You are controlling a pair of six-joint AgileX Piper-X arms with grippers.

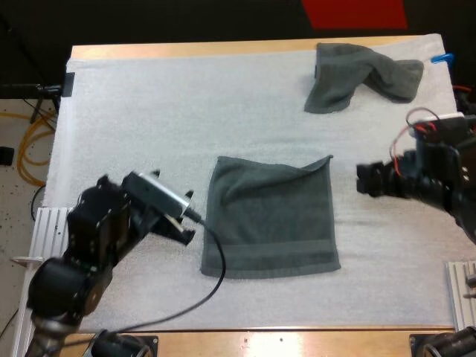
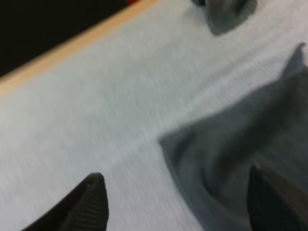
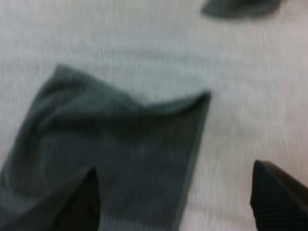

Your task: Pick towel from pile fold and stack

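Okay, high view: the spread towel (image 1: pixel 271 223) lies flat mid-mat, dark grey-green, with its far edge a bit rumpled. The crumpled towel (image 1: pixel 361 78) sits at the far right of the white mat (image 1: pixel 149 111), well apart from the flat one. My left pincer (image 1: pixel 190 217) is just beside the spread towel's left edge. My right pincer (image 1: pixel 361 181) hangs near its right edge, not touching it. The wooden worktop (image 1: pixel 223 49) shows along the far side.

Left wrist view: my two fingers (image 2: pixel 89 204) stand wide apart, gripping nothing. One is over bare mat, the other over the spread towel (image 2: pixel 240 144). The crumpled towel (image 2: pixel 226 14) is farther off, near the worktop's wooden edge (image 2: pixel 72 48).

Right wrist view: fingers (image 3: pixel 274 197) are spread wide too, nothing between them. One is over the spread towel (image 3: pixel 110 144), the other over bare mat beside its edge. The crumpled towel (image 3: pixel 240 7) lies beyond.
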